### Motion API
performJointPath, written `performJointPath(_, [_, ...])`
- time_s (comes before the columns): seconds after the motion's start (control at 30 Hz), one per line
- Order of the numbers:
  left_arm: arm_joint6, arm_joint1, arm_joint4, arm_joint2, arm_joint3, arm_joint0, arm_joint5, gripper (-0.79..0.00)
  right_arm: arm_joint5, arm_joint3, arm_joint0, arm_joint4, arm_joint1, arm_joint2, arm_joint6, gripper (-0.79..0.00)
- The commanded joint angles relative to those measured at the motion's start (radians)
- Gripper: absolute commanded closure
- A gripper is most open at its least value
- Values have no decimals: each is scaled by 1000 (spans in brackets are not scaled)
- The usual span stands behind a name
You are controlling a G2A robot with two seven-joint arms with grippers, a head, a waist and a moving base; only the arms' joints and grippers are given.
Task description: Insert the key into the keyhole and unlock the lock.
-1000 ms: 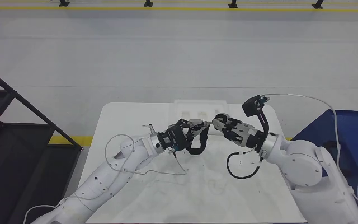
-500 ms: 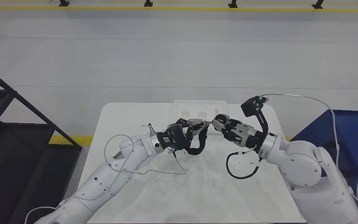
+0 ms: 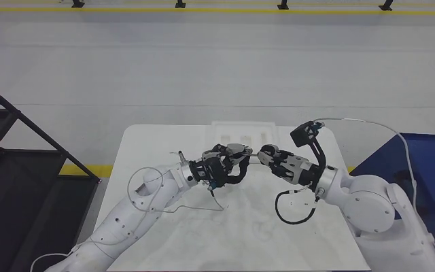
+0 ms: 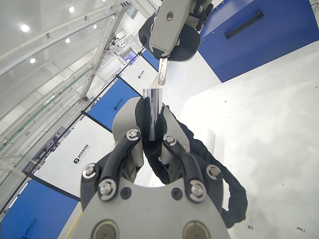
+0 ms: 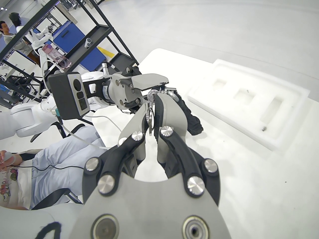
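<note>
**Top view.** A white bench stands on a pale grey floor. A yellow line runs along the top edge of the frame. A black rack sits at the left edge and a blue cabinet at the right edge. A white foam tray lies at the bench's far side, mid-frame. The left arm enters from the lower left and the right arm from the lower right, and they meet at the centre above the bench. The left jaws pinch the cable lock, whose black cable loops just below them. The right jaws pinch the key, which points at the lock.

**Left wrist view.** Round ceiling lights show at the upper left, and blue-and-white partition panels line the left side. The cabinet is at the upper right and the bench at the right. At the centre the left jaws are pressed onto the lock's chrome cylinder, which stands upright in the frame. Its fabric-sleeved cable trails to the lower right. Above it the right jaws grip the key's head. The silver blade points down, its tip just beside the cylinder's end, slightly to the right and a sliver apart.

**Right wrist view.** The bench fills the right side, and the foam tray there shows three rectangular recesses. The rack is at the upper left. At the centre the right jaws are closed on the key's round head. The blade reaches towards the cylinder's round face, held by the left jaws. I cannot tell from here whether the tip has entered.
</note>
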Motion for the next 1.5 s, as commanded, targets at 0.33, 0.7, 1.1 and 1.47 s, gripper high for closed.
performJointPath(0.33, [-8,-8,38,-5,-6,7,-4,0,-1,12,7,-8,-1,-10,3,0])
performJointPath(0.7, [-15,-15,36,-16,-5,10,-36,0,-2,49,45,-20,-4,-27,-1,0])
performJointPath(1.1, [-17,-21,38,-27,-7,13,-59,0,-15,121,128,-6,-10,-60,29,0])
performJointPath(1.47, [9,-28,1,-46,27,19,-70,0,-17,114,120,8,-9,-50,34,0])
